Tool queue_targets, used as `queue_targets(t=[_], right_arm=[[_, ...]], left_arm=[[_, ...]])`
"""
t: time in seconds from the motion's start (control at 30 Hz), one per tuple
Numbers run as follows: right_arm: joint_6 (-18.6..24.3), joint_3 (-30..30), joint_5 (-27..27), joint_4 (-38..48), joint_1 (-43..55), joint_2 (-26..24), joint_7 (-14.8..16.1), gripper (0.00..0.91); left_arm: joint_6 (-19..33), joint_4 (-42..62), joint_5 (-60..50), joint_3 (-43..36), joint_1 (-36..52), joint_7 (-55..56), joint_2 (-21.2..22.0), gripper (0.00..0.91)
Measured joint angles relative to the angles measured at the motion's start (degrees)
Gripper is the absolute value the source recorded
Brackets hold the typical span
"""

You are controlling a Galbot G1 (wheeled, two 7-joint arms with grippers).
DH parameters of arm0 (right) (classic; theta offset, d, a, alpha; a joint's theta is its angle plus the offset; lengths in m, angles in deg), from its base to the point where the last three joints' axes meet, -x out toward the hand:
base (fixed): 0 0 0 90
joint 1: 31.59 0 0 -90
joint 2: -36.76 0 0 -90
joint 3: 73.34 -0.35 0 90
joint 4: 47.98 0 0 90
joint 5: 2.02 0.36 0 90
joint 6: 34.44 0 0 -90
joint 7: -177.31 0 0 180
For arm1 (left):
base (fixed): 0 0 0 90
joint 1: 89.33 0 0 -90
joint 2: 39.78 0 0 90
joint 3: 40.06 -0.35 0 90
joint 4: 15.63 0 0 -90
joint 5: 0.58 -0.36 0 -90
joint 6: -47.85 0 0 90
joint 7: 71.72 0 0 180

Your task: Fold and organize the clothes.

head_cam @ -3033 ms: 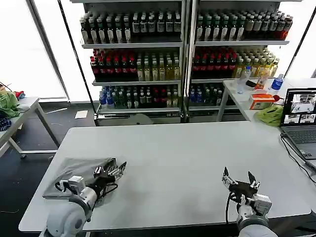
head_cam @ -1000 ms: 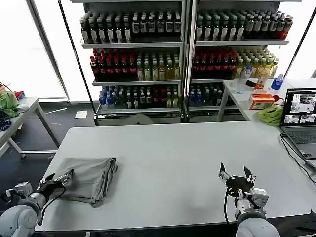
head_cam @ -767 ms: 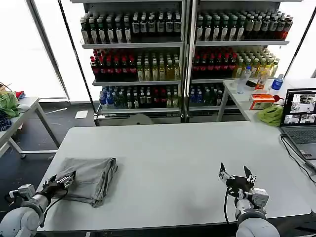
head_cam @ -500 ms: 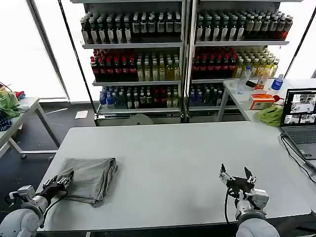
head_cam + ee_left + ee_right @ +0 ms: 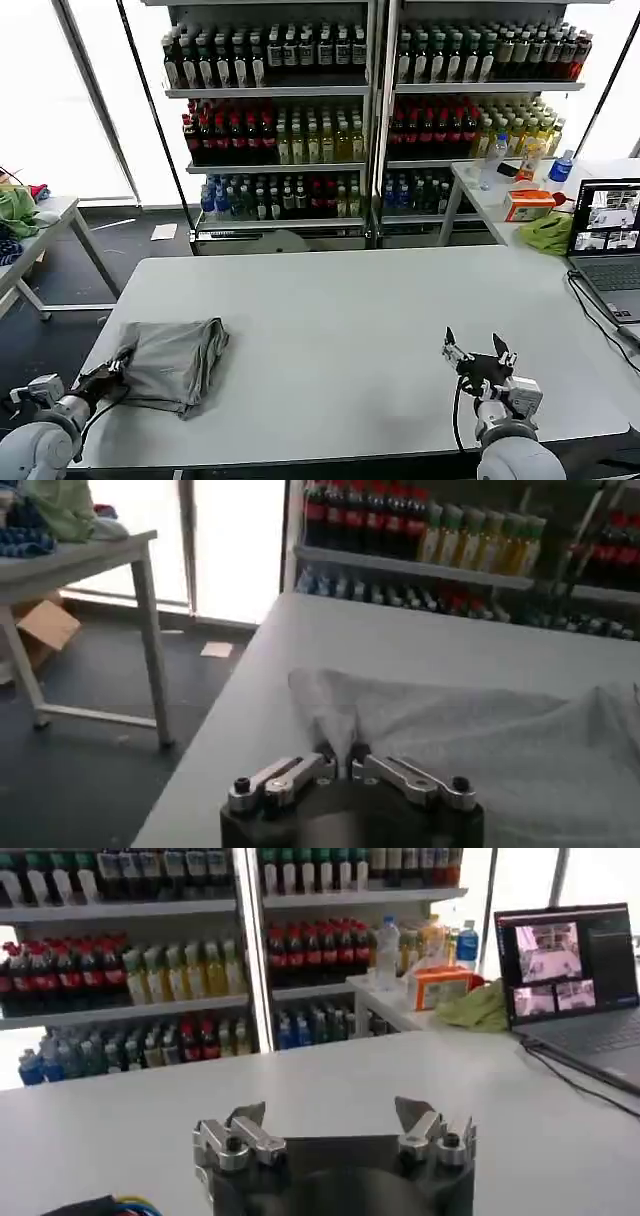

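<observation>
Dragged toward the table's [image 5: 350,300] left edge, the grey shirt [image 5: 175,362] stays pinched in my left claw [image 5: 340,761]; more pull could slide it off, while my right claw [image 5: 470,352] waits open.

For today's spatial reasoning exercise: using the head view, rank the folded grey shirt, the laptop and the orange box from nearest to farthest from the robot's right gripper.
Measured from the right gripper, near the table's front edge:
1. Laptop, at the table's right edge, beyond the gripper.
2. Orange box, on the side table behind the laptop.
3. Folded grey shirt, across the table at its front left, pinched by the left gripper.
</observation>
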Motion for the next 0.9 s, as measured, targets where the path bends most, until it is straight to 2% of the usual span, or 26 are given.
queue_targets(t=[0.53,0.73,0.9], right_arm=[[-0.29,0.81,0.80,1.17,1.95,-0.39,0.04,0.907],[-0.27,0.42,0.91,1.19,1.83,-0.38,0.07,0.907],[-0.08,0.04,0.73,1.21,1.33,-0.11,0.12,0.907]], left_arm=[[-1.23,-5.02,2.07,12.05,-2.39,3.43,-4.15,0.000],[-1.23,-7.86,1.32,13.51,-3.10,3.49,-4.05,0.000],[-0.73,-10.52,-0.36,11.78,-3.80,4.40,-2.71,0.000]])
